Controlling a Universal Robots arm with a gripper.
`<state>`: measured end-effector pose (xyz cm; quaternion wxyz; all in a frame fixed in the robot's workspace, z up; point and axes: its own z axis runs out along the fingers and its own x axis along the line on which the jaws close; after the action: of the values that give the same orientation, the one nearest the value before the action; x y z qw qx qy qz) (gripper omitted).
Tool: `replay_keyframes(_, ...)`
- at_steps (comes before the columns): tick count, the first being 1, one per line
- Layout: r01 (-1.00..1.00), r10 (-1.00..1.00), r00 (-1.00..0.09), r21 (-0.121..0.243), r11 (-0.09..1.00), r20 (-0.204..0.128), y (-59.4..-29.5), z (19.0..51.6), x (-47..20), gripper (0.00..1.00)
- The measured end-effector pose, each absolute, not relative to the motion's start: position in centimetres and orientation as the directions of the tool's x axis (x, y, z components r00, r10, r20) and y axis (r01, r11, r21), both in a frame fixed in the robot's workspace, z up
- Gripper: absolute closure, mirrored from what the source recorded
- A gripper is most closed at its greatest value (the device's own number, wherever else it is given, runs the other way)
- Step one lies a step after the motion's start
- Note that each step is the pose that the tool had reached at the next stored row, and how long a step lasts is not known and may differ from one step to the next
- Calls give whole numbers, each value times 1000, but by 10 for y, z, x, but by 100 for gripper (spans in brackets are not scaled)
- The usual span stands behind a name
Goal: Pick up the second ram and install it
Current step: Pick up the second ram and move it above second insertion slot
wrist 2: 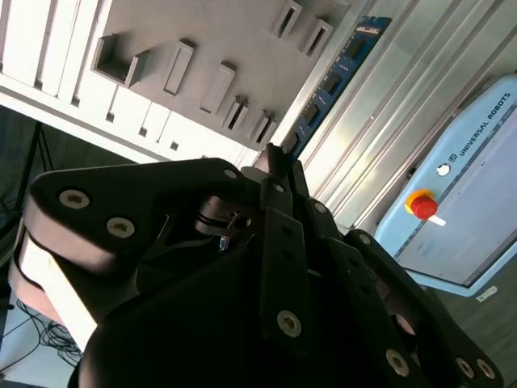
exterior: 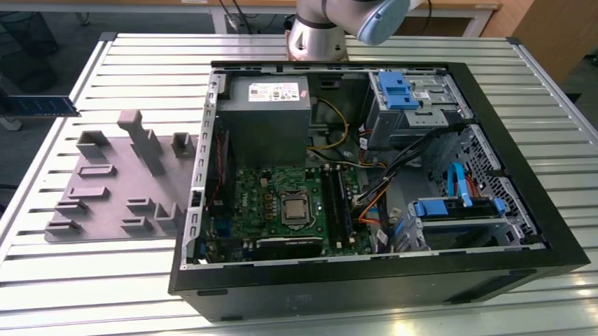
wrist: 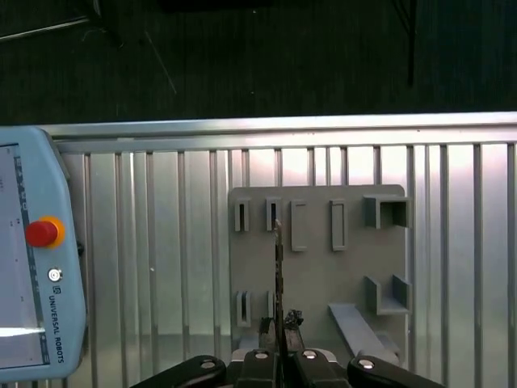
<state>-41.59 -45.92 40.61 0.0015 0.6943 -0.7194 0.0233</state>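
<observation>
The second ram is clamped edge-on between my fingers, held in the air at the exterior view's far left. Next comes the grey holder tray on the slatted surface. Right of that lies the open computer case with its green motherboard.

slatted table under grey tray, computer case

Grey holder tray, slatted table
</observation>
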Motion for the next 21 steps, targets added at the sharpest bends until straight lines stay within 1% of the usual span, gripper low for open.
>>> replay_keyframes(21, -999, -999, -36, -31, 35, 35, -459, 406, -390, 86)
